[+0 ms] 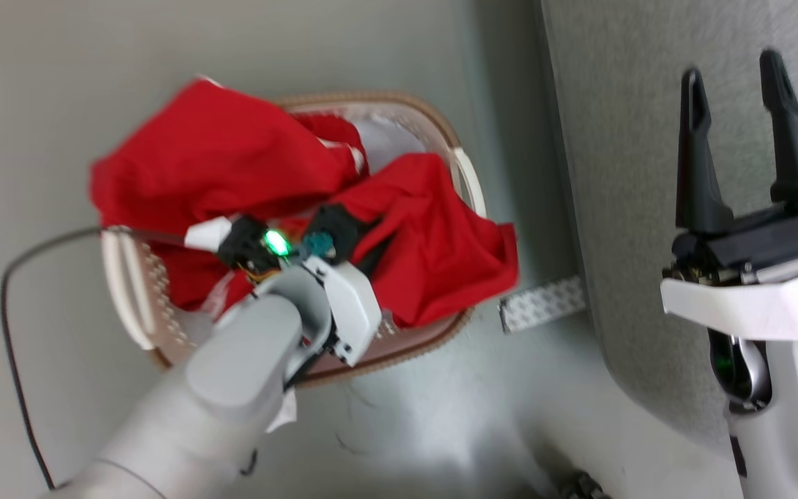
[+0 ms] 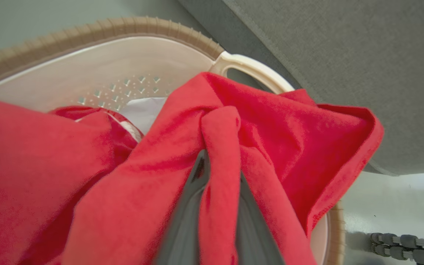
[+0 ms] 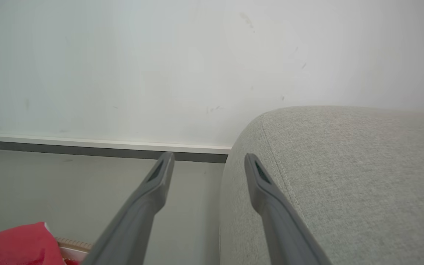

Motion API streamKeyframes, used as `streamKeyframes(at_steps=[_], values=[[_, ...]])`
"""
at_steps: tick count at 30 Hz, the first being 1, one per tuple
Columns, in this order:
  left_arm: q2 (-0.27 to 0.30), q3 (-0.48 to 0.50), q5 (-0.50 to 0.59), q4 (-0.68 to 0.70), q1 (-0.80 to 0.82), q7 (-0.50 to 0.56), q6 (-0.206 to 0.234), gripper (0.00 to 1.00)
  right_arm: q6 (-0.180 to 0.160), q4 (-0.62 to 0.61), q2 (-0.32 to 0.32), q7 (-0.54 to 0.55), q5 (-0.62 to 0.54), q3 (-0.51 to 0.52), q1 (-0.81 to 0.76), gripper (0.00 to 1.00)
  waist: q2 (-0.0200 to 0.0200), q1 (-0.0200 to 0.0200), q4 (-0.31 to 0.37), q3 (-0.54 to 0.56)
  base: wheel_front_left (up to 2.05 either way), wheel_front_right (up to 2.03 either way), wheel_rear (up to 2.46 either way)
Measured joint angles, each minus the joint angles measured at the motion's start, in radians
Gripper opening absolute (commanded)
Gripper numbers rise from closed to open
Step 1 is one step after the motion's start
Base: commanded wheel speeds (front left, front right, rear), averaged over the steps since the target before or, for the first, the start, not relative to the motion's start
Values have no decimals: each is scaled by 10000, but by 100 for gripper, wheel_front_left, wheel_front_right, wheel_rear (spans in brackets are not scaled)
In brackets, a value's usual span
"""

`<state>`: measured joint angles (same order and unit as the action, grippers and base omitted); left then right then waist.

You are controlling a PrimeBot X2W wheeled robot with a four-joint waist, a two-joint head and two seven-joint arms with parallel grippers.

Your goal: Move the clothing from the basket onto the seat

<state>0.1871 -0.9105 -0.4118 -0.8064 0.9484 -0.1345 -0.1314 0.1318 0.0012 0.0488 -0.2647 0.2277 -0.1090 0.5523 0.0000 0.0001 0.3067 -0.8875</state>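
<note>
Left gripper [image 1: 364, 242] is down in the basket [image 1: 468, 180], clamped shut on a fold of the clothing [image 1: 233, 159]. In the left wrist view there's a ridge of red cloth squeezed between the two dark fingers, with fabric tenting up around them. I'd call this the grab-and-lift bit, load not yet clear of the basket. Pinching a bunched fold makes sense: the stuff is limp and soft with nothing rigid to hold, so a gathered ridge gives the fingers something thick to bite.

All the clothing is in or draped over the basket, none on the seat [image 1: 634, 173]. One big red piece hangs over the rim on the side away from the seat, and another flops over the handle on the seat side. Some white lining [image 2: 142, 110] shows underneath.

The basket is hard cream plastic, oval, with little holes punched in the walls, a ribbed brown rim band and looped handles. It sits on a smooth pale floor [image 1: 59, 104] right beside the seat, so it's a short carry.

Right gripper [image 1: 733, 69] is wide open and empty, hovering over the seat's rounded edge. The seat is light grey woven upholstery with a seam. My guess is it's just parked out of the way.

Worry: the pieces look tangled, so one may drag the other.
</note>
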Motion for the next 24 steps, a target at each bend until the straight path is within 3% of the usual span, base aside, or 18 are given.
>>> streamKeyframes(at_steps=[12,24], values=[[-529,244,-1411,819,-1484,-1035,6,0,0,746,-8,0,-430,556,-1801,100,0,-2,-922,2973,0,0,0],[-468,642,-2071,2276,-2466,-1104,420,0,0,1452,-6,0,-581,589,-3254,100,0,-3,-1804,5859,0,0,0]])
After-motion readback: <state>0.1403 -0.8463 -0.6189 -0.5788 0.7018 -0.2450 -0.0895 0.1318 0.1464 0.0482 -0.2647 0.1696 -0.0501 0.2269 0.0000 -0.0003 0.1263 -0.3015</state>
